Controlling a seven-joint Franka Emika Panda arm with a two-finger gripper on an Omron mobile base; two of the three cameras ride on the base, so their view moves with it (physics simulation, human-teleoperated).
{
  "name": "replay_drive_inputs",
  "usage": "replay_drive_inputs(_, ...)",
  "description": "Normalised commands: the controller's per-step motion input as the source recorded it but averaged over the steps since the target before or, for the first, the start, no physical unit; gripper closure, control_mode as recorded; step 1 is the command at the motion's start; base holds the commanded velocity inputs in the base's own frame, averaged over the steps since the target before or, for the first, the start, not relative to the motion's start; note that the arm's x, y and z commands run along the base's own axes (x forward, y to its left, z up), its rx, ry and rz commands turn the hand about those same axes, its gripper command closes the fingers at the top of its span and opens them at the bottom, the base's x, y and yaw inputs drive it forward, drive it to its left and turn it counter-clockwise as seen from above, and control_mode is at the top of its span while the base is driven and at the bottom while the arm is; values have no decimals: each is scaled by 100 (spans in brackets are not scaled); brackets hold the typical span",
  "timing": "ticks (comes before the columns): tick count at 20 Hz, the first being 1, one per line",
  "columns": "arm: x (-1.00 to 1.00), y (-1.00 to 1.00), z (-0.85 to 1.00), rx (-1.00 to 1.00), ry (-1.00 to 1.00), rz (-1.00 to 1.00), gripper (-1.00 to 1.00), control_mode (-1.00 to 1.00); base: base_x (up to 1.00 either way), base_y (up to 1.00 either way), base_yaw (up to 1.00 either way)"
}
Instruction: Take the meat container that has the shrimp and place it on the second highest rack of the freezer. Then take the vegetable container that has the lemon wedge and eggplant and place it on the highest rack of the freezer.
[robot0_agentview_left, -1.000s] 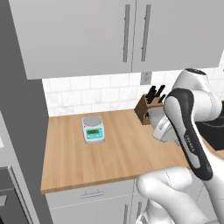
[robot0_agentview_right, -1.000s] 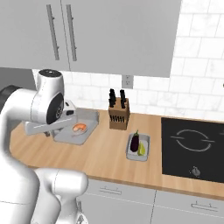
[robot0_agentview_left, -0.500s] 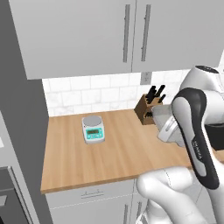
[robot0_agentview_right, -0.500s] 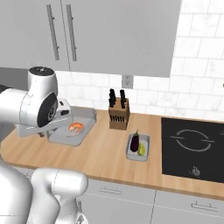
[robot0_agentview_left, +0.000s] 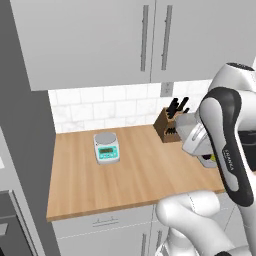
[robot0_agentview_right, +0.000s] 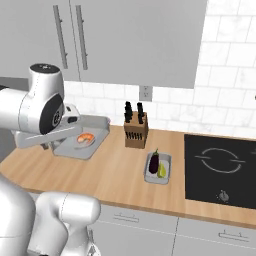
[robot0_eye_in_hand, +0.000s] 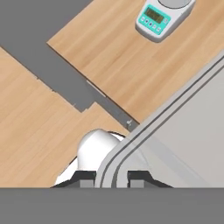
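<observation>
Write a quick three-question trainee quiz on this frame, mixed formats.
1. True or false: the gripper is shut on the rim of the shrimp container.
2. Multiple choice: what lies in the vegetable container? A) eggplant and lemon wedge B) shrimp C) carrots
3. Short answer: what stands on the counter between the two containers?

Key: 1 true; 2 A; 3 the knife block.
</observation>
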Motion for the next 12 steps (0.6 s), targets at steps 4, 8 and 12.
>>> replay_drive_inputs(4, -4, 0, 0, 0, 0, 0, 100, 100, -19, 0, 0)
replay_drive_inputs(8, 0, 0, 0, 0, 0, 0, 100, 100, -88, 0, 6)
replay_drive_inputs(12, 0, 0, 0, 0, 0, 0, 100, 100, -79, 0, 32)
